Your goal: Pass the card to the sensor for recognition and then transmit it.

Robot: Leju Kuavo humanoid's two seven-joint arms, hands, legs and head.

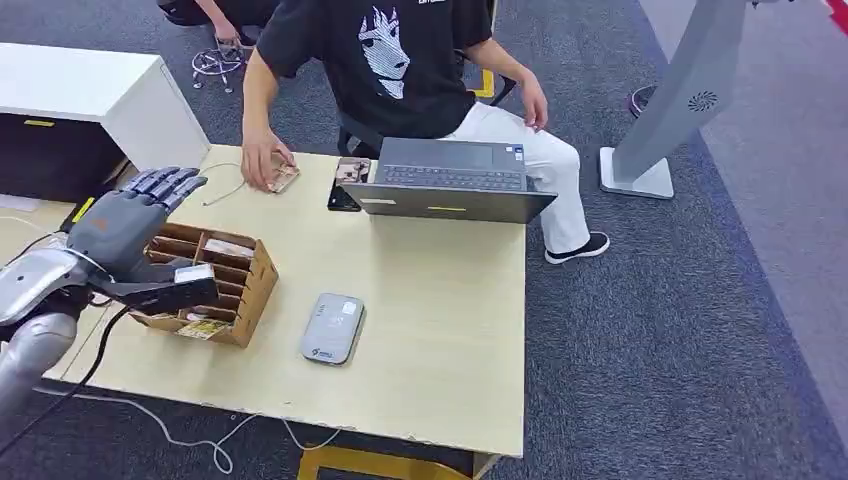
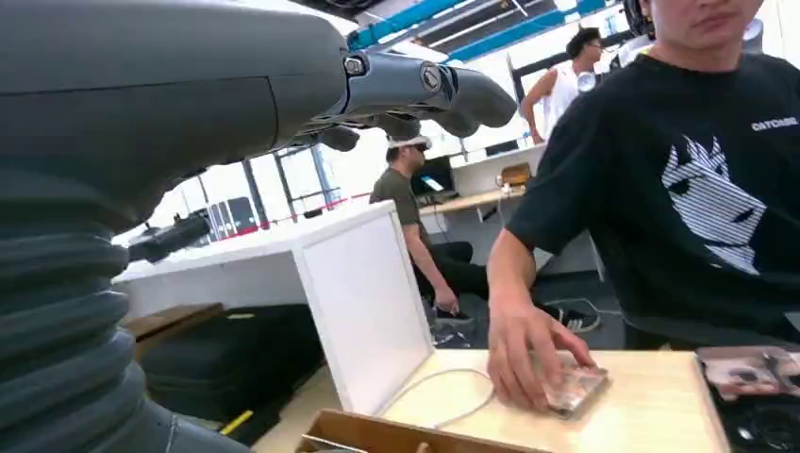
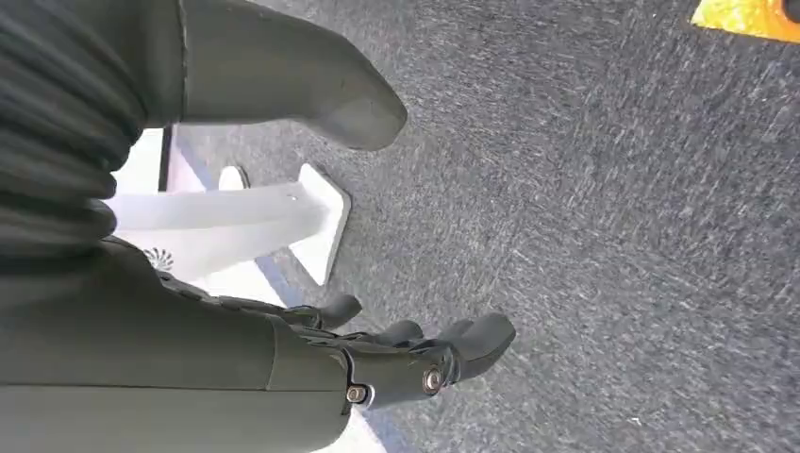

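My left hand [image 1: 135,232] hovers over the near left part of a brown cardboard card box [image 1: 243,290], fingers stretched out and apart, thumb reaching across the box's compartments. I see nothing held in it. Several cards [image 1: 205,327] lie in the box slots. The grey card sensor [image 1: 333,328] lies flat on the table to the right of the box. In the left wrist view the fingers [image 2: 415,90] point toward the person, and the box's edge [image 2: 377,436] shows below. My right hand [image 3: 406,363] hangs over grey carpet, holding nothing, fingers loosely apart.
A seated person in a black shirt [image 1: 400,60] presses a hand [image 1: 262,160] on a clear card case [image 1: 284,178] at the wooden table's [image 1: 440,330] far edge. An open laptop [image 1: 450,182] and a black tray [image 1: 346,185] stand there. A white cabinet [image 1: 100,95] is at far left.
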